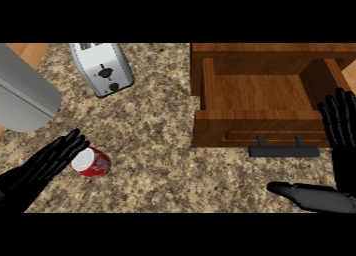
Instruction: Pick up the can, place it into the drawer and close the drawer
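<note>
While the can [91, 162] stands upright on the speckled counter [166, 170] at the near left, your left hand [44, 162] lies just beside it on its left, fingers straight and released, the fingertips right at the can's edge; whether they touch it you cannot tell from the head view. Nothing is gripped yet, so you are at the first step, the approach to the pick. Your right hand [345, 135] shows at the right edge, fingers straight and pointing far, thumb spread toward the left, holding nothing; it rests beside the near right corner of the drawer [258, 95]. That drawer is pulled open toward you, its wooden floor bare, its dark handle [283, 149] on the front facing near. A toaster [101, 67] sits at the far left, well apart from the can, and a grey rounded object [17, 90] fills the left edge. Your next move, as I judge it, calls for curling the left fingers and thumb round the can's side before lifting, then carrying it right and far, over the drawer's front wall, and lowering it inside. Keep the can upright as you close on it, since straight fingers pressing its side could tip or roll it away. The drawer's closing would likely fall to the right hand at the handle.
</note>
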